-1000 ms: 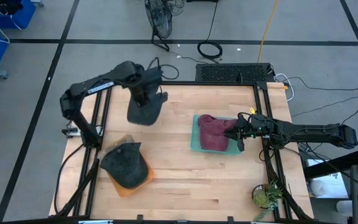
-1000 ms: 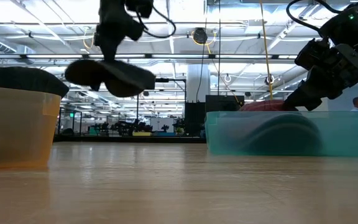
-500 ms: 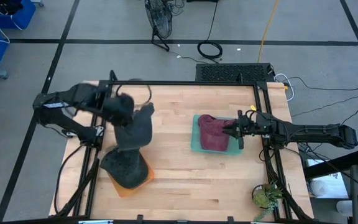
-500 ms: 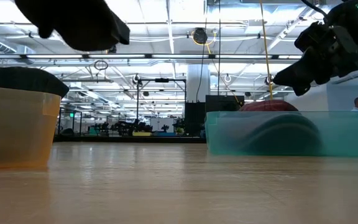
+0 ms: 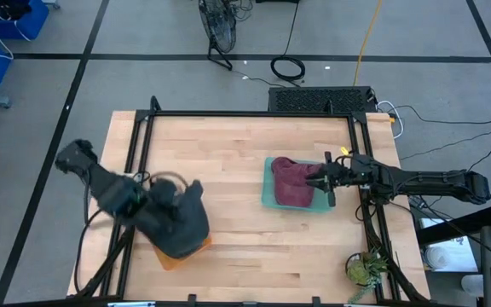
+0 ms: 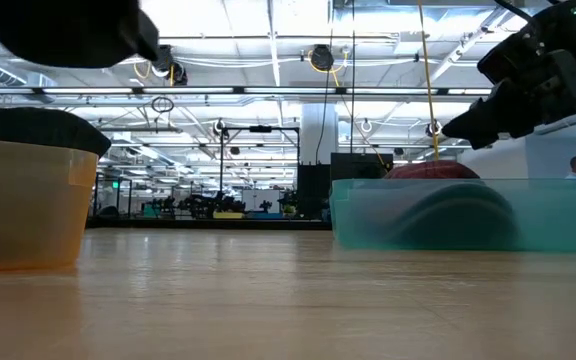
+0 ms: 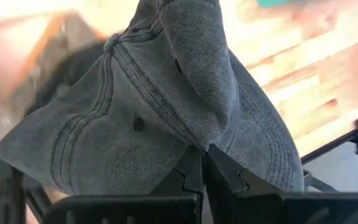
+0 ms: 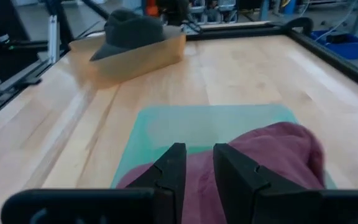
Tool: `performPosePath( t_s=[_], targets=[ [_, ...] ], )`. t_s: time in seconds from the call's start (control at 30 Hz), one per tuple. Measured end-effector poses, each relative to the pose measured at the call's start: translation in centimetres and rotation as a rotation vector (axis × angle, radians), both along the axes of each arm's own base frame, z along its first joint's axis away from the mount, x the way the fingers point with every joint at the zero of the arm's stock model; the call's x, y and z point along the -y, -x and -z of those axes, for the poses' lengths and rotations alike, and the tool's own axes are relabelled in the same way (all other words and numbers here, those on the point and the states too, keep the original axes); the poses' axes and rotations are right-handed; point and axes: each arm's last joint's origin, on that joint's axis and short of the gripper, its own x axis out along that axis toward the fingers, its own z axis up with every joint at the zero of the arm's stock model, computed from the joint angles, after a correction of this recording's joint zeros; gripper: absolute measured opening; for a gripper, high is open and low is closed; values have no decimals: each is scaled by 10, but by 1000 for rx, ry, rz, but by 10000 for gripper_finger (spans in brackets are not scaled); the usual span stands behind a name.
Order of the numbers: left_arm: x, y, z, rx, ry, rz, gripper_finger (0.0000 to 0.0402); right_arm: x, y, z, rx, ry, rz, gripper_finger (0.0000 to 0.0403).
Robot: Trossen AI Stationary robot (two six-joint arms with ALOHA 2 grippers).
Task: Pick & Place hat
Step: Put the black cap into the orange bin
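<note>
While the left claw pinches a fold of the grey hat, the hat hangs right over the orange bin at about 7 o'clock on the tabletop, so the drop looks straight down. Over at 3 o'clock, the right claw waits, fingers slightly parted, above the maroon hat in the teal bin.

The left gripper is pinching grey fabric at lower left; the right gripper is hovering parted at centre right.
</note>
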Motion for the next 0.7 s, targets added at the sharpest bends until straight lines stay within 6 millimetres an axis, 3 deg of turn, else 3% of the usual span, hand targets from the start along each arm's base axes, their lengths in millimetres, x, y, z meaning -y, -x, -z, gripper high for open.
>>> performPosePath(
  t_s=[0.3,0.5,0.7],
  targets=[
    [63,5,35,-41,-38,-110,6,-2,2,7,-75,-14,-44,73],
    [76,4,70,-119,-113,-179,7,-6,5,13,-130,-80,-175,73],
    [69,3,95,-160,-203,-218,18,-9,6,15,-157,-119,-235,73]
  ],
)
